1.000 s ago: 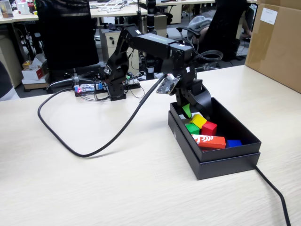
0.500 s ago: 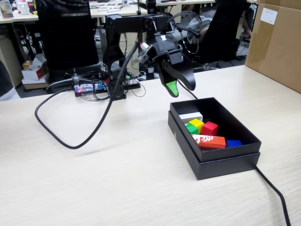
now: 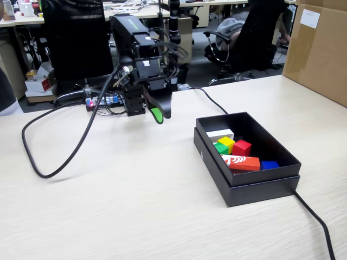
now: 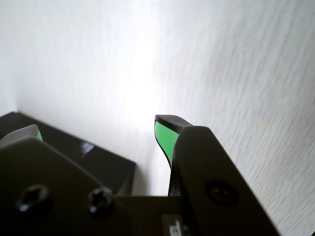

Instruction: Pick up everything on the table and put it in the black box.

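The black box stands on the table at the right of the fixed view. Inside it, close together, lie the green cube, the yellow cube and the red cube. My gripper hangs above bare table, left of the box and near the arm's base. In the wrist view the gripper is open, with its green-padded fingertips wide apart. Nothing is between them, only pale tabletop below.
The box also holds a red-orange oblong block, a white block and a small blue piece. A brown carton stands at the back right. A black cable loops left of the arm; another cable runs front right.
The arm has swung out of the box, up and to the left, and folded back toward its base. The gripper now hangs empty over the table. The cubes in the box stayed put.
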